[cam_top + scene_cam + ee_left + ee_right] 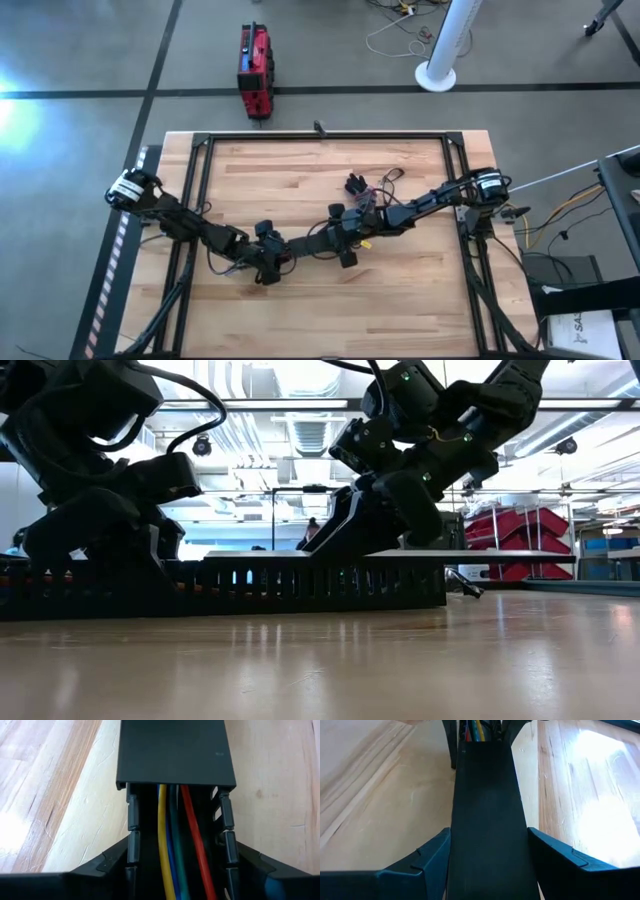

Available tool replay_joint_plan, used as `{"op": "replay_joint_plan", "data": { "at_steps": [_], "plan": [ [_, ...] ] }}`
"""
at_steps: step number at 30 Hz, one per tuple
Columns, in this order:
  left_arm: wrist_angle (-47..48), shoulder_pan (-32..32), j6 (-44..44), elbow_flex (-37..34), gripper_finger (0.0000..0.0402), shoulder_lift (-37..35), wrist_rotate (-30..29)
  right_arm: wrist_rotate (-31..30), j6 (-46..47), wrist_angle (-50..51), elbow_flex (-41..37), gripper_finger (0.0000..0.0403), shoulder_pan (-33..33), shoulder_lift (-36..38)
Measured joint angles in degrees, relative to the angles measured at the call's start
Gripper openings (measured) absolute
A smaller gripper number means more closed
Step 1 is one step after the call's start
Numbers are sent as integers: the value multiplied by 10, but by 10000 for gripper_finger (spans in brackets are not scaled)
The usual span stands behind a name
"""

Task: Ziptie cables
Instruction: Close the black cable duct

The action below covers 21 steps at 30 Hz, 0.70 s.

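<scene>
Left gripper [268,268]: near-left of table centre, set down over the left end of a black slotted duct [300,585]; its fingers [112,865] are spread only to the duct's width, one pressed to each slotted wall, gripping it.
Right gripper [345,250]: just right of the left one, astride the duct's flat black cover [487,820]; its fingers [427,862] clamp the cover's two long edges.
Cables [170,845]: yellow, blue, green and red wires lying side by side, straight, inside the duct's channel; they run under the cover's end.
Cover: closes the right stretch of the duct; the left stretch is uncovered.
Duct position: flat on the table [300,320], middle, between the two grippers.
Open room: bare wood on the near side and far left; small dark items [355,183] lie just beyond the right gripper.
</scene>
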<state>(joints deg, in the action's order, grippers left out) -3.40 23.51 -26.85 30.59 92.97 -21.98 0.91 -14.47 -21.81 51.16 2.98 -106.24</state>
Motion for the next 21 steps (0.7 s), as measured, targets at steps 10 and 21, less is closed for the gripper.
{"op": "replay_joint_plan", "data": {
  "at_steps": [10, 21],
  "plan": [
    [0, 0, 0, 0, 224, 0, 0, 9, 16, 33, 11, 218, -3, 0],
    [-1, 0, -3, 0, 225, 0, 0, 46, 39, 99, 44, 218, -16, -5]
  ]
}}
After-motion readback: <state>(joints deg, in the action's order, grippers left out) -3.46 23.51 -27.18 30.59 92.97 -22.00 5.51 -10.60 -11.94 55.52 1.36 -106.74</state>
